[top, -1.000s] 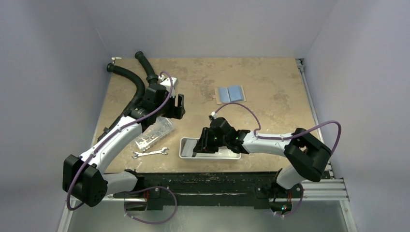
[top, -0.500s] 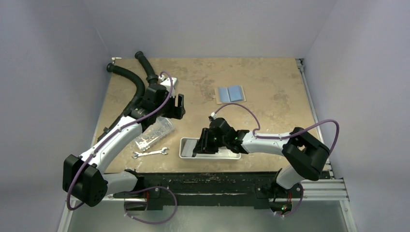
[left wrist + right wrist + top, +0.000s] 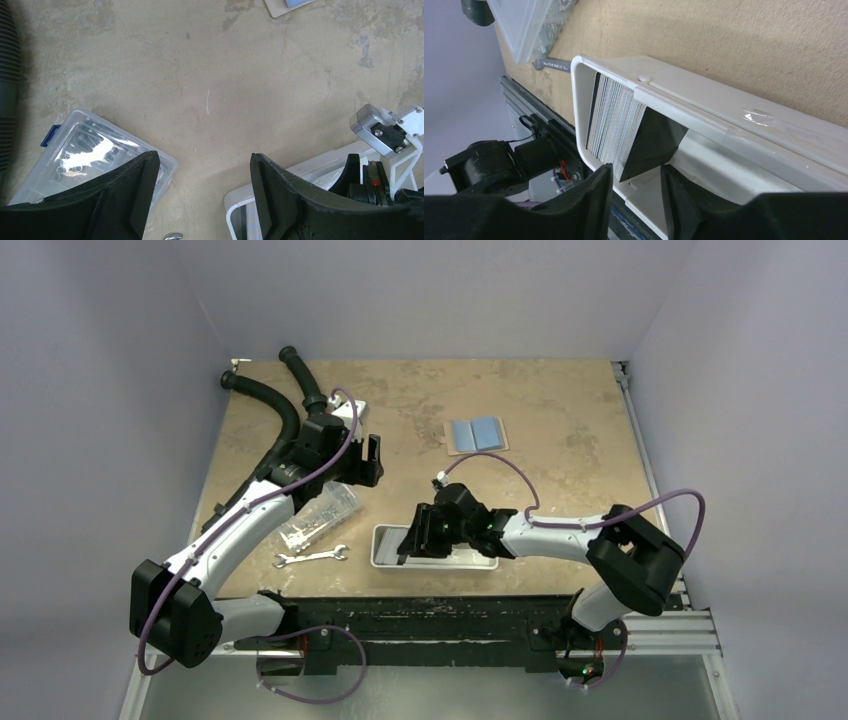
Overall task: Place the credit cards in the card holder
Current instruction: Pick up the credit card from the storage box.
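The credit cards [image 3: 614,117] stand on edge as a tight stack in the left end of a long white tray [image 3: 734,135], backed by a dark wedge block [image 3: 651,142]. My right gripper [image 3: 636,175] is open, its fingers either side of the stack's near corner and the wedge, gripping nothing. From above it [image 3: 412,538] hangs over the tray's [image 3: 470,562] left end. The card holder [image 3: 475,434] lies open at the far middle, blue panels up. My left gripper [image 3: 370,462] is open and empty above bare table [image 3: 204,157].
A clear plastic box [image 3: 322,514] of small parts lies left of the tray, also in the left wrist view [image 3: 85,155]. A silver wrench [image 3: 312,557] lies near the front edge. A black ribbed hose [image 3: 270,400] sits at the far left.
The right arm's elbow shifts very slightly; its gripper stays over the tray's left end. The left arm has not moved.
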Tool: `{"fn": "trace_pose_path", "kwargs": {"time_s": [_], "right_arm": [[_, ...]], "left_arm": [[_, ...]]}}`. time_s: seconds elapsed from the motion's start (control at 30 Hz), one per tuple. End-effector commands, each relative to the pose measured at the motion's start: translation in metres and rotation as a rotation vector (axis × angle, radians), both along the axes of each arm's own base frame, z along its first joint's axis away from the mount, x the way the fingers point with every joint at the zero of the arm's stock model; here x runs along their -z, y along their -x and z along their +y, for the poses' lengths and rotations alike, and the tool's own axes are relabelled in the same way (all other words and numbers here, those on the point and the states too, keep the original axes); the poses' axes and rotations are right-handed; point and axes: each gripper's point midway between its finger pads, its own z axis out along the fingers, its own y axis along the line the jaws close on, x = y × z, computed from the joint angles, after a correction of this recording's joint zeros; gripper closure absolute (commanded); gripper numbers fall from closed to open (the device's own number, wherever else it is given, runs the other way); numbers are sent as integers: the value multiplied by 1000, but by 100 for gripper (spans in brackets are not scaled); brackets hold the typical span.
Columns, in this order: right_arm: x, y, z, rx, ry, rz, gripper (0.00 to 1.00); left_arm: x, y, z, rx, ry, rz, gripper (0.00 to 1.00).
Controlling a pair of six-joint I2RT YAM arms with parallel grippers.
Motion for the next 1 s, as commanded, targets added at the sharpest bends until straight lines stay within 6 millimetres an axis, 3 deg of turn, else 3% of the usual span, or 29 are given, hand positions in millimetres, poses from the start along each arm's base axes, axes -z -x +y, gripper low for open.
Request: {"fn": "trace_pose_path", "kwargs": {"time_s": [0.0, 0.2, 0.4, 0.57, 0.97], "right_arm": [[-17, -6, 6, 7, -66, -34, 50], [-13, -11, 17, 4, -78, -13, 37], [-14, -12, 27, -12, -121, -9, 36], [-22, -15, 30, -8, -148, -28, 38], [-27, -17, 33, -16, -158, -40, 55]], "left_arm": [[-6, -6, -1, 17, 7, -42, 28], [-6, -6, -1, 19, 7, -41, 28], [-6, -5, -2, 20, 7, -42, 28], [-3, -5, -3, 24, 10, -33, 28], [-3, -5, -5, 32, 17, -30, 28]]}}
